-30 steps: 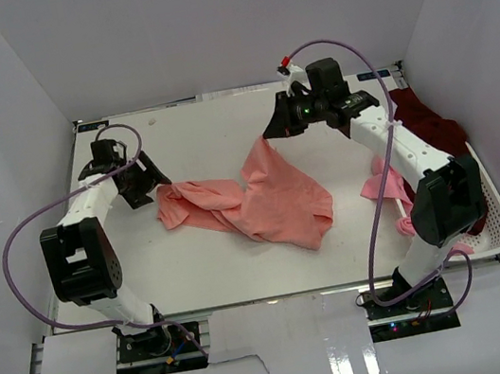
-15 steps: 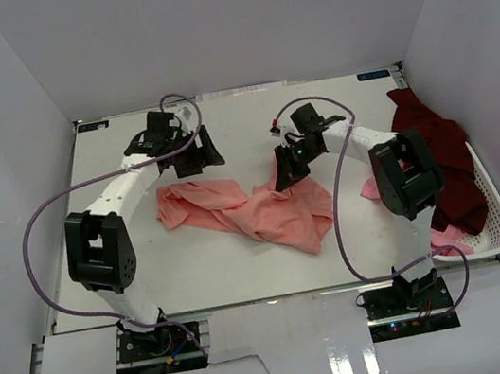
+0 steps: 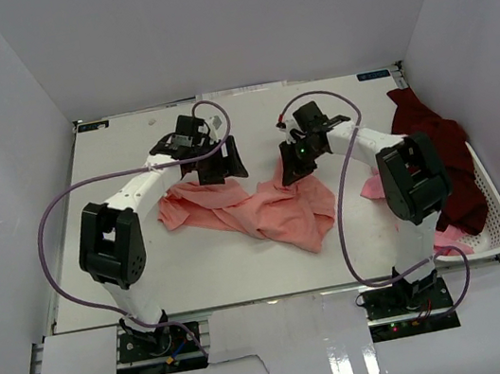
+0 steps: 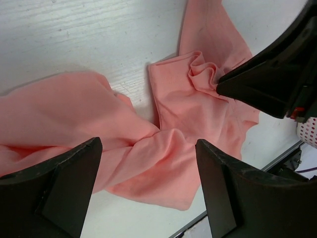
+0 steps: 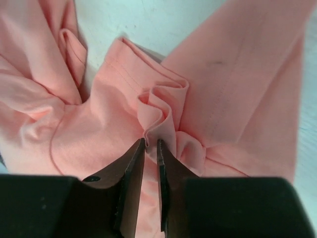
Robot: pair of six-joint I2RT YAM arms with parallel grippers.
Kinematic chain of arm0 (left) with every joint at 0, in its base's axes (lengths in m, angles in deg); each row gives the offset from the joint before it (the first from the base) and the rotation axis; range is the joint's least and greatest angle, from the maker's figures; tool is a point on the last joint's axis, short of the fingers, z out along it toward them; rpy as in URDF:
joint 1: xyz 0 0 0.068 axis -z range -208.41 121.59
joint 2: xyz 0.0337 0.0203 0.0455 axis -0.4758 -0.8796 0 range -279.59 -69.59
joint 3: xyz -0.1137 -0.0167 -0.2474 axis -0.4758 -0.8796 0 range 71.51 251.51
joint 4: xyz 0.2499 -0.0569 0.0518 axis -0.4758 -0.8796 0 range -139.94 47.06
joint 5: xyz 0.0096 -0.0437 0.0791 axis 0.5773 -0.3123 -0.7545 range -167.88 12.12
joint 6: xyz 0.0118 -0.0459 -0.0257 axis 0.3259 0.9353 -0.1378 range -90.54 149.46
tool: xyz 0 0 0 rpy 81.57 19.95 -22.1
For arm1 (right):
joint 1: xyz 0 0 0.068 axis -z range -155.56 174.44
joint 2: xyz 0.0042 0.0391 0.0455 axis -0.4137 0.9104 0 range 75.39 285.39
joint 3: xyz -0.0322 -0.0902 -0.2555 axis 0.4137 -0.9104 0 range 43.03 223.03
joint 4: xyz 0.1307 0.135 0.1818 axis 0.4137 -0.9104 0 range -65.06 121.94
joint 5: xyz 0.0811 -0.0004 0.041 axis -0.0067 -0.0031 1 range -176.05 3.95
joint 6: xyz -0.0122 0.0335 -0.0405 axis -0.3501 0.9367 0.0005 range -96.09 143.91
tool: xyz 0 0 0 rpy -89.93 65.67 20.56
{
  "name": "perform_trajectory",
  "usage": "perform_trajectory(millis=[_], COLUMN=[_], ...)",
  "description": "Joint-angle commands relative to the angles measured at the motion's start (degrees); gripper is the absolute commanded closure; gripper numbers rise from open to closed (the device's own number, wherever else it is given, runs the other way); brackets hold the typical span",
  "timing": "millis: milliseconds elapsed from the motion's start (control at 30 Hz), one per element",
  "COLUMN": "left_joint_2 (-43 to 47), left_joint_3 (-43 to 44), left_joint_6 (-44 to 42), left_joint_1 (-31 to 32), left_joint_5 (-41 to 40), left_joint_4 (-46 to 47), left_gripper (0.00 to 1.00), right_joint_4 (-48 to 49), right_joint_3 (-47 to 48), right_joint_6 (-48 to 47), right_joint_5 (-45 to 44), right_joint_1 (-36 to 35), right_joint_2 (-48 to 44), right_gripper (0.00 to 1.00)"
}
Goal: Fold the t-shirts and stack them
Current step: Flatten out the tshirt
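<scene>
A salmon-pink t-shirt lies crumpled across the middle of the table. My right gripper is down at its far right part. Its jaws stand almost together, with a small pleat of the shirt pinched between the tips. My left gripper hovers open above the shirt's middle. Its wide-spread fingers straddle a twisted fold without touching it. A dark maroon t-shirt hangs over the basket at the right. A lighter pink t-shirt shows beside it.
The white slotted basket stands at the table's right edge, with more pink cloth at its near end. White walls close in the table on three sides. Purple cables loop off both arms.
The left arm has swung from the table's left side to above the shirt's middle. The right arm has drawn back and come down, and the corner it held up has come down onto the table.
</scene>
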Motion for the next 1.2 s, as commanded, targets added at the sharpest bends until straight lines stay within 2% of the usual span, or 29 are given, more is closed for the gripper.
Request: perform_trajectory(millis=[0, 133, 333, 433, 500, 533, 600, 933, 1033, 1167], left_joint_2=[2.9, 3.5, 4.2, 4.4, 4.7, 5.0, 5.3, 5.4, 5.7, 6.1], left_joint_3=[-0.1, -0.8, -1.7, -2.7, -3.0, -3.4, -3.7, -3.6, -3.0, -1.5], left_joint_6=[0.2, 0.8, 1.1, 1.2, 1.2, 1.2, 1.2, 1.0, 0.5, 0.1], left_joint_1=[1.3, 2.9, 5.1, 5.8, 5.9, 6.0, 6.1, 6.3, 6.3, 6.2], left_joint_5=[0.2, 0.8, 0.1, 0.0, -0.1, 0.0, -0.1, -0.1, -1.1, -1.4], left_joint_4=[0.4, 0.4, 0.4, 0.4, 0.4, 0.4, 0.4, 0.2, -0.7, -1.6], left_gripper=[0.13, 0.13, 0.13, 0.13, 0.13, 0.13, 0.13, 0.13, 0.13, 0.13], right_joint_4=[7.7, 15.4, 18.0, 19.4, 19.3, 19.2, 19.3, 20.6, 21.2, 25.2], right_joint_3=[-2.3, -7.3, -3.7, -2.3, -0.8, -0.7, -1.8, -8.7, -10.8, -13.9], right_joint_6=[-0.1, 0.3, 1.0, 1.0, 0.2, -0.1, -1.5, -6.5, -8.8, -13.4], right_joint_5=[-3.5, -4.1, -2.3, -2.4, -2.9, -4.0, -6.7, -2.7, -2.7, 2.2], right_joint_1=[0.2, 0.3, 0.7, 0.6, 0.7, 0.8, 0.8, 2.9, 3.0, 3.8], right_joint_2=[-8.1, -13.1, -10.1, -9.0, -8.7, -9.2, -10.4, -15.0, -15.7, -16.9], right_gripper=[0.77, 0.80, 0.87, 0.80, 0.49, 0.39, 0.24, 0.23, 0.17, 0.17])
